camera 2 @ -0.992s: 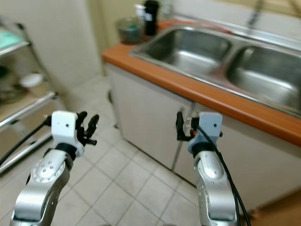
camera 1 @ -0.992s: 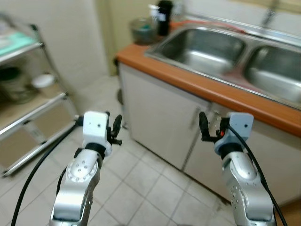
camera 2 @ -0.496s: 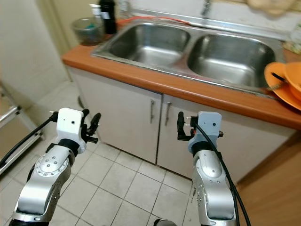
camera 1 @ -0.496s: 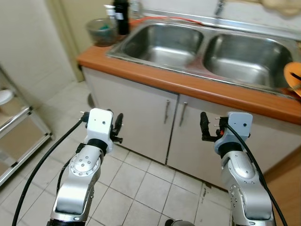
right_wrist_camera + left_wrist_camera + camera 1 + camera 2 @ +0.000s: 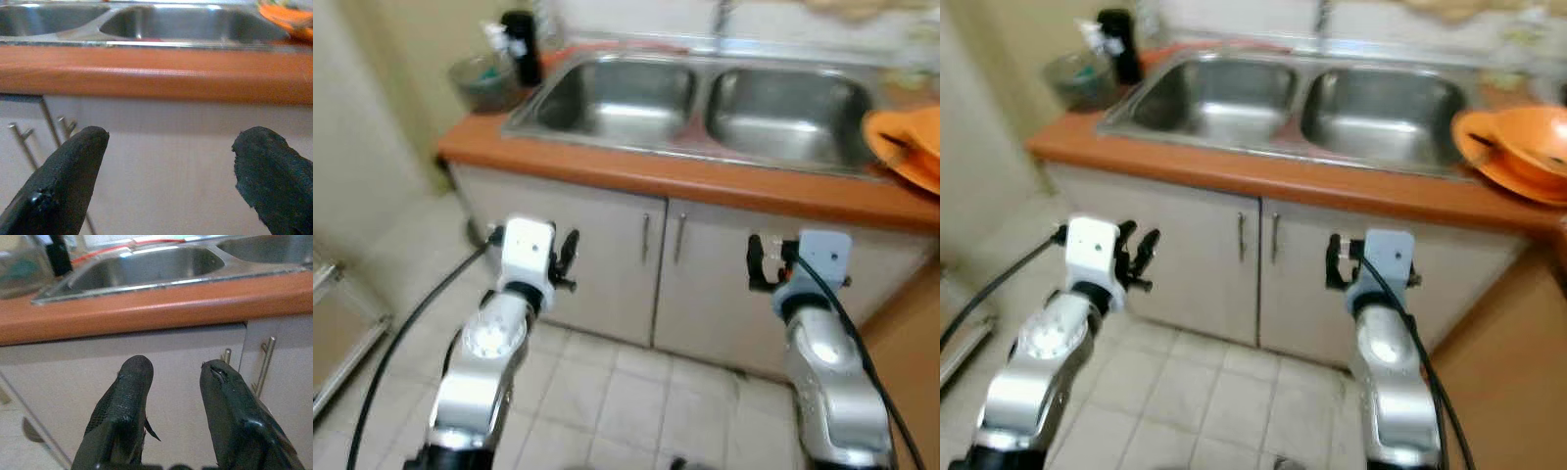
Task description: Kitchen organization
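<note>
Both arms are raised level in front of the cabinet doors [image 5: 607,259], below the orange desk [image 5: 636,174]. That reads as a carry/approach pose: nothing held, nothing touched.

Left gripper [image 5: 173,382]: fingers slightly apart, empty, aimed at the cabinet front near the two bar handles [image 5: 265,363]. Right gripper [image 5: 171,161]: fingers wide apart, empty, aimed at the desk edge and the door under it.

Task things sit up on the desk, well above both grippers:
- Orange plates or bowls [image 5: 1518,152], stacked at the right end beside the double steel sink [image 5: 1302,98], something dark lying on the lower one, beside the top one. Too blurred to name it.
- At the left end, a dark bottle [image 5: 519,44] and a clear container with greenish contents [image 5: 481,80], close together in the corner.

Sink basins look empty.

My read: still approaching, no item picked yet.
</note>
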Available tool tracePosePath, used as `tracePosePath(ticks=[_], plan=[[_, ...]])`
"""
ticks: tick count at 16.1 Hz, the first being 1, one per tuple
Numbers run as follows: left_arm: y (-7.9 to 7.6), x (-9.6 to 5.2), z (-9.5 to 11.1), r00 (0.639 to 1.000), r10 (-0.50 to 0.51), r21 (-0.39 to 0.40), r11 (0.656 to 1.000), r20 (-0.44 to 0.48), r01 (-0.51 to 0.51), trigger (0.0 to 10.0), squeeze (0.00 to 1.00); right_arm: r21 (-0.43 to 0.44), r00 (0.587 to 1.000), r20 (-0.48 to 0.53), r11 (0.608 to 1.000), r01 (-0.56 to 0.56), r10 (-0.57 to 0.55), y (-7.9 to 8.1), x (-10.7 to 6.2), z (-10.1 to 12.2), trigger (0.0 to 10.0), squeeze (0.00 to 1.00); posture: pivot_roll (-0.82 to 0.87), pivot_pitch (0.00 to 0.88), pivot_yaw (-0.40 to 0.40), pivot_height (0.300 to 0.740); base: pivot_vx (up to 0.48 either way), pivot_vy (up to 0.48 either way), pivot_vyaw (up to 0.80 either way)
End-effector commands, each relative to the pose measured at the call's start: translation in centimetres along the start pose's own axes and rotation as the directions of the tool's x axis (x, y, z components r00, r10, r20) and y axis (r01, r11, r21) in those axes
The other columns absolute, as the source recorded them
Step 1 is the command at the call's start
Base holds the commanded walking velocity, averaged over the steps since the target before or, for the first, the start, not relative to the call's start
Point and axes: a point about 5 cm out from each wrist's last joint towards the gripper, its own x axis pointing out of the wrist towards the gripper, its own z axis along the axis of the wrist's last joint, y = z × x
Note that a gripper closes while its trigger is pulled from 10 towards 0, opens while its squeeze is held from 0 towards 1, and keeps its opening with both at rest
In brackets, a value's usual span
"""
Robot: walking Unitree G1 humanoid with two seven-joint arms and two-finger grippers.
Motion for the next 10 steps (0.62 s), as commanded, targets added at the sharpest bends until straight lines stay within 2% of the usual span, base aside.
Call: tracePosePath(ticks=[1,3,9,10], plan=[[0.1,0.3,0.0,1.0,0.022,-0.007,1.0,-0.001,-0.022,10.0,0.0,-0.003,1.0,0.008,1.0,0.001,-0.001,0.0,0.0,0.3,10.0,1.0,-0.11,0.0,0.08,0.74,0.0,0.0,-0.8],[0.4,0.5,-0.2,0.998,0.063,-0.056,0.996,-0.003,-0.063,10.0,0.0,0.0,1.0,0.007,1.0,0.002,-0.002,0.2,0.2,0.5,10.0,1.0,-0.12,0.0,0.08,0.74,0.0,0.0,-0.8],[-0.5,0.5,0.8,0.995,0.013,-0.09,0.996,0.097,-0.004,10.0,0.0,-0.005,0.999,0.036,0.999,-0.041,0.041,0.5,0.4,1.1,10.0,1.0,-0.12,0.0,0.051,0.74,0.0,0.0,-0.8],[-0.9,0.5,0.7,0.994,-0.008,-0.104,0.994,0.108,0.019,10.0,0.0,-0.01,0.996,0.063,0.998,-0.063,0.064,0.7,0.6,1.8,10.0,1.0,-0.13,0.0,0.048,0.74,0.39,0.0,0.0]])
